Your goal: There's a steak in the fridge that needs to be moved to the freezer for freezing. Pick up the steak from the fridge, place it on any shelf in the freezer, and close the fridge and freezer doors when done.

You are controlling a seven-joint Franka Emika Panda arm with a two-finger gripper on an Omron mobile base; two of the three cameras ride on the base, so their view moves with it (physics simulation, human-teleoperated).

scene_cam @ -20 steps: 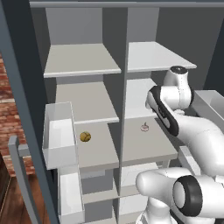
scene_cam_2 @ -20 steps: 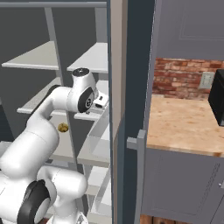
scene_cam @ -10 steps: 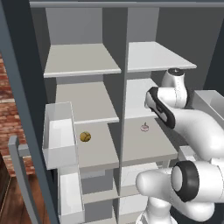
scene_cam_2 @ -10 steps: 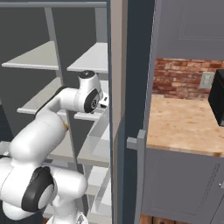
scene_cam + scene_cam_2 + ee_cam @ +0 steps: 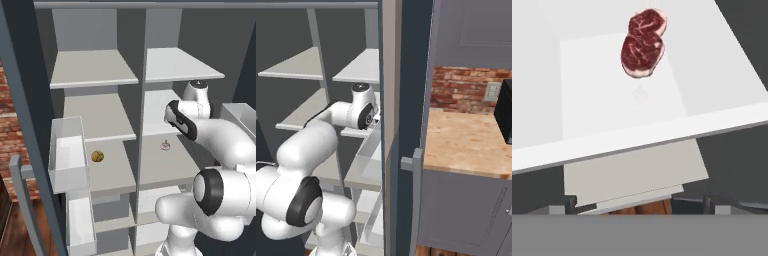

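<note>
The gripper (image 5: 640, 202) stands released, its two dark tips spread wide at the bottom of the hand view and nothing between them. The steak (image 5: 643, 44) lies ahead of and below the gripper, propped up in a white bin (image 5: 542, 155), toward its far end and well apart from the tips; the bin's near rim runs between the gripper and the meat. In the base views the arm reaches into the right half of the open unit, the fridge (image 5: 185, 65), at the door side where a bin (image 5: 246, 120) hangs; the freezer (image 5: 92, 70) stands open to the gripper's left, with a round brown lump (image 5: 97, 156) on one shelf (image 5: 107, 172) and a small pale item (image 5: 165, 146) on the fridge side. Both doors are open. Risks, as judged: the gripper must clear the near rim before descending, and a low approach would strike it; the steak is thin and propped up in the bin, so the tips may skid over it or pinch only an edge, letting it drop on the lift; the bin walls leave little room for wide jaws; a carry across the centre divider could clip it. No brand, label or legible writing is visible anywhere.
</note>
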